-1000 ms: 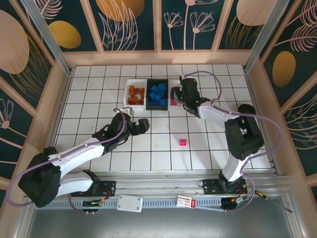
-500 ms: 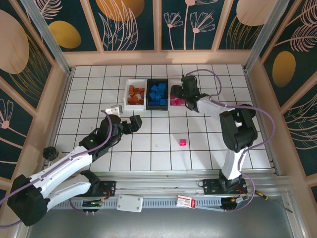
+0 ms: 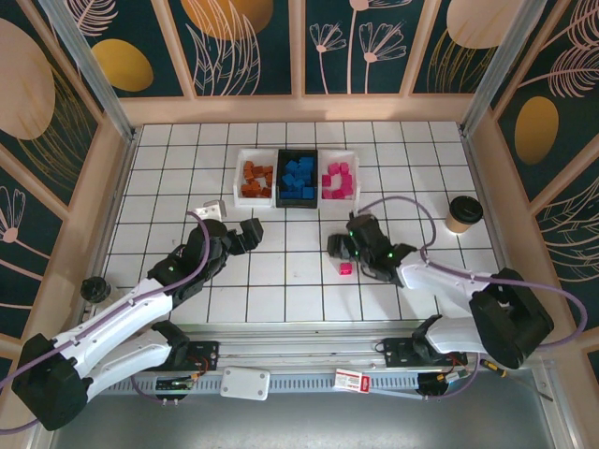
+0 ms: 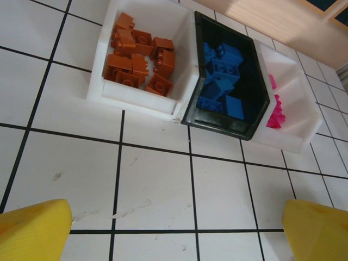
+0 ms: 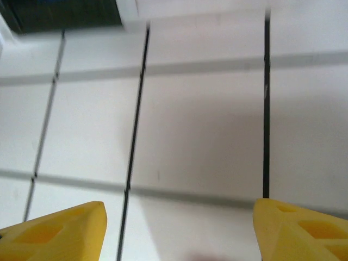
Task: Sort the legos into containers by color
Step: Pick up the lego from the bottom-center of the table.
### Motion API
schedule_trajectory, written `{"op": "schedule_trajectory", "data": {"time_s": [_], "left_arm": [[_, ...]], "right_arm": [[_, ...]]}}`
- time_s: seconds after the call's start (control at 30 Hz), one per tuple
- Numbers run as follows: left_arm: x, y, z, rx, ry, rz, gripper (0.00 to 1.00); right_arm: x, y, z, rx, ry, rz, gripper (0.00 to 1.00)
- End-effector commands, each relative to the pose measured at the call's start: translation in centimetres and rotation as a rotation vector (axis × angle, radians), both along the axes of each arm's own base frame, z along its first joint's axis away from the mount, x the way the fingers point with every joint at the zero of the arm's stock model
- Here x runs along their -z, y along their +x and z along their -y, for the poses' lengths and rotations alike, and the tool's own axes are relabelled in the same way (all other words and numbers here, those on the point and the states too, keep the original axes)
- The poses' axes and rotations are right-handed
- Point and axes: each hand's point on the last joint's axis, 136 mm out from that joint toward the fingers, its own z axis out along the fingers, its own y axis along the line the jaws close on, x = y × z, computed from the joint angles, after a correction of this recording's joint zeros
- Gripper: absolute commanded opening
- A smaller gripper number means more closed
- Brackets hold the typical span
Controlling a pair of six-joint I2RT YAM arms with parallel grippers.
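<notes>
Fingers (image 5: 60, 231) of right hand (image 5: 179, 209) spread, holding nothing.

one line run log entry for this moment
left fingers open, empty | right fingers open, empty, by loose pink lego | left white bin: orange legos | black bin: blue legos | right white bin: pink legos

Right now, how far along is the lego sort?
Nearly done. Orange bricks sit in the left white bin, blue bricks in the black bin, pink bricks in the right white bin. In hand: nothing gripped; the right pincer is open beside one loose pink brick on the tiles. Left: grab that brick and drop it with the pink ones.
</notes>
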Motion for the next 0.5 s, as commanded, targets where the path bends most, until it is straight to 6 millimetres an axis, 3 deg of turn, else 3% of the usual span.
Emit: {"op": "schedule_trajectory", "data": {"time_s": [0.0, 0.13, 0.27, 0.37, 0.47], "left_arm": [[0.6, 0.1, -0.7, -0.032, 0.016, 0.004, 0.99], [1.3, 0.3, -0.5, -0.03, 0.02, -0.012, 0.99], [2.0, 0.4, -0.2, -0.025, 0.03, -0.033, 0.99], [2.3, 0.4, -0.2, -0.025, 0.037, -0.041, 0.99], [2.6, 0.4, -0.3, -0.029, 0.045, -0.051, 0.99]], "right_arm": [[2.1, -2.8, 1.4, 0.069, -0.026, -0.085, 0.72], [3.6, -3.8, 1.4, 0.061, -0.055, -0.114, 0.72], [4.3, -3.7, 0.8, 0.035, -0.064, -0.114, 0.68], [3.9, -3.5, -0.3, 0.0, -0.045, -0.099, 0.59], [3.2, -3.2, -0.8, -0.024, -0.044, -0.079, 0.43]]}}
